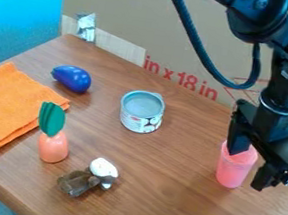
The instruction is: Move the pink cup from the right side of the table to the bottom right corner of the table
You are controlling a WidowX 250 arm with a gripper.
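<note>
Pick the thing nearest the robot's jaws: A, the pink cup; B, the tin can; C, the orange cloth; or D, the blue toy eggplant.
A: the pink cup is right at the jaws, while the tin can stands well off to the left in the view.

The camera view is looking from above the near side of the wooden table (163, 183), facing down at a slant toward the upright cardboard (142, 21) along the far side. It is sitting fairly close, cutting off the table's right side and near right part.
</note>
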